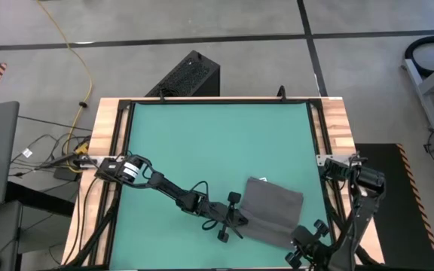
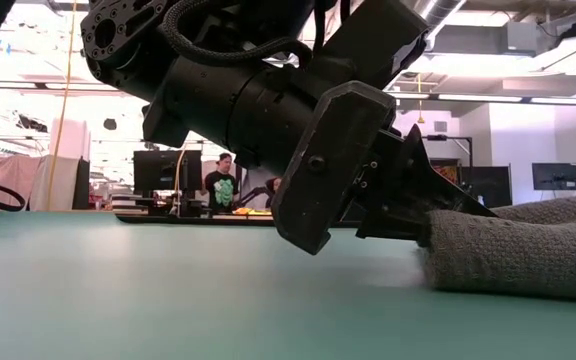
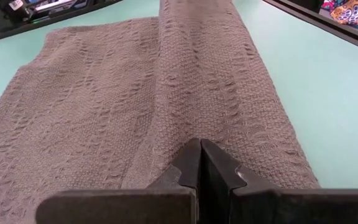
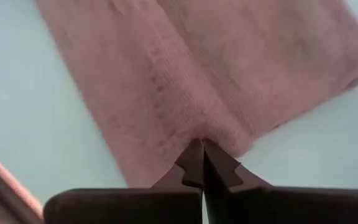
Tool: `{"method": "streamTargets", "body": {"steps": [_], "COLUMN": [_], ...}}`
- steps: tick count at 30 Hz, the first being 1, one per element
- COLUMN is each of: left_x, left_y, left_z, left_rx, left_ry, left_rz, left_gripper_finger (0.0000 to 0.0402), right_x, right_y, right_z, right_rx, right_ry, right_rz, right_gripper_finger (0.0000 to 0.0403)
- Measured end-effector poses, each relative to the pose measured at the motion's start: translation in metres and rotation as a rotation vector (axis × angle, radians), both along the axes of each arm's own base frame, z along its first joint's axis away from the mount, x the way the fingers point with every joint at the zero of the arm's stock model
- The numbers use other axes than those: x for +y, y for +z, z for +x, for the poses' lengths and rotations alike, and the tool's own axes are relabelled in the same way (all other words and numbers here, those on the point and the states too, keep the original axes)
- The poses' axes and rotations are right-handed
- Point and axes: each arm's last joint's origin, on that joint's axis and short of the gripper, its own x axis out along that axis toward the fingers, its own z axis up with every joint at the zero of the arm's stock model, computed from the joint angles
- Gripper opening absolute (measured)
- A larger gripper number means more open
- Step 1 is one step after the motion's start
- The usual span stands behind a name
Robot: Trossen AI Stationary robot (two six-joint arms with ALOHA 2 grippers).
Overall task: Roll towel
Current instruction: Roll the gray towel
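On the green mat (image 1: 202, 143), toward the right front part, lies the grey towel (image 1: 273, 211), partly folded so a doubled band runs along it. At its left edge sits the left gripper (image 3: 199, 149), fingers pressed together on the fold of the cloth, which spreads away ahead of the fingertips. At the towel's near corner, the right gripper (image 4: 202, 149) has its fingers closed too, with the fabric edge just in front of them. From table height the left gripper's fingers meet the raised, bunched towel edge on the mat.
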Motion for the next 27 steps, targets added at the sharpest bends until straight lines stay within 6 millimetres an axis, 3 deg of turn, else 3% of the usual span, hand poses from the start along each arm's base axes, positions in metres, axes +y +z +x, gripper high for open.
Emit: {"method": "streamTargets", "body": {"steps": [9, 14, 20, 27], "left_x": [0.000, -0.004, -0.008, 0.000], "left_y": [0.002, 0.022, 0.061, 0.058], "left_z": [0.001, 0.001, -0.001, 0.000], "left_rx": [-0.014, -0.049, -0.124, -0.099], "left_ry": [0.009, 0.005, -0.012, 0.001], "left_rz": [-0.021, -0.045, -0.058, -0.031], "left_gripper_finger": [0.0000, 0.0000, 0.0000, 0.0000], "right_x": [-0.008, -0.010, -0.009, 0.000], "right_y": [-0.037, -0.044, -0.041, -0.003], "right_z": [-0.001, -0.002, -0.004, -0.033], "right_rx": [0.096, 0.098, 0.100, 0.105], "right_ry": [-0.043, -0.044, -0.036, -0.119], "right_rz": [0.101, 0.127, 0.099, -0.015], "right_gripper_finger": [0.0021, 0.0018, 0.0019, 0.0019]}}
